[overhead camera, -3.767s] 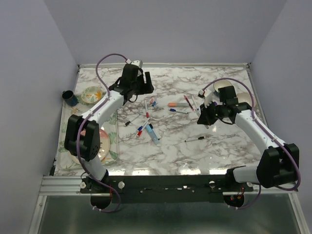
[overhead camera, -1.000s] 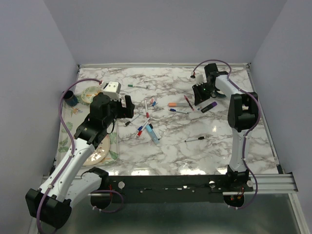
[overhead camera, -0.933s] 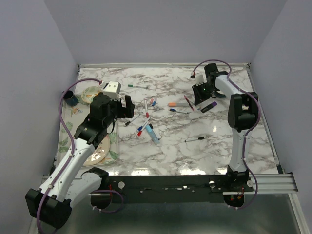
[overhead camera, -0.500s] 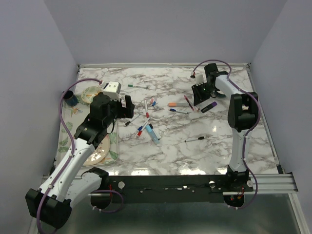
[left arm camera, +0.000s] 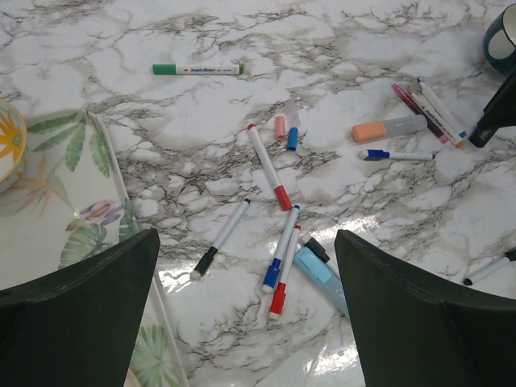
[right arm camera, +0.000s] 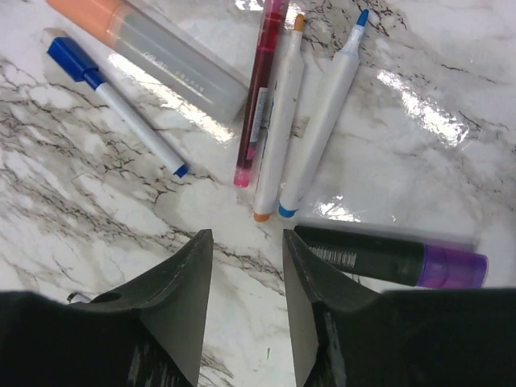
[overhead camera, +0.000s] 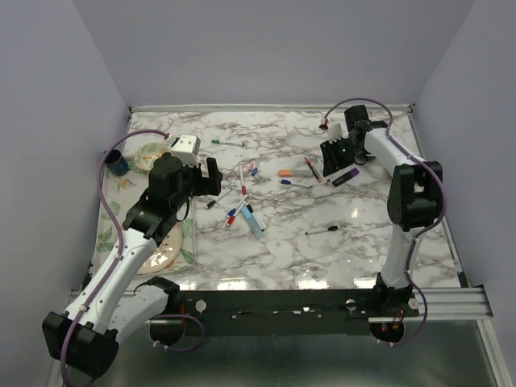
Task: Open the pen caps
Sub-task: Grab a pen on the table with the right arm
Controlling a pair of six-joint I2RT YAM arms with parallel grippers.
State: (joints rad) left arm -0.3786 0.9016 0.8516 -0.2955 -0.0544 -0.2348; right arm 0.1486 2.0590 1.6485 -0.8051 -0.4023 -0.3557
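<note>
Several pens lie on the marble table [overhead camera: 322, 258]. A middle cluster [overhead camera: 242, 205] has pens with a black cap [left arm camera: 205, 262], a blue cap [left arm camera: 272, 276] and a red cap [left arm camera: 277, 300], plus a light blue highlighter [left arm camera: 321, 276]. Loose pink [left arm camera: 280, 126] and blue [left arm camera: 292, 139] caps lie beside a red-ended pen [left arm camera: 266, 161]. My left gripper [left arm camera: 246, 234] is open and empty, above this cluster [overhead camera: 211, 173]. My right gripper [right arm camera: 246, 238] is open and empty, just over the table near an orange-tipped pen [right arm camera: 278, 137], a blue-tipped pen [right arm camera: 322, 121], a magenta pen [right arm camera: 260, 89] and a black-and-purple marker [right arm camera: 387, 256].
A green-capped pen [overhead camera: 228, 143] lies at the back and a black pen [overhead camera: 322, 230] nearer the front. An orange highlighter [right arm camera: 149, 48] and a blue-capped pen [right arm camera: 113, 101] lie by the right gripper. A leaf-patterned tray [left arm camera: 121, 193], floral bowl [overhead camera: 151, 155] and dark cup [overhead camera: 115, 163] stand at the left.
The right arm's upper link has swung to the right, and its gripper has shifted slightly right over the right-hand pens. The left arm and the pens have not moved in the last second.
</note>
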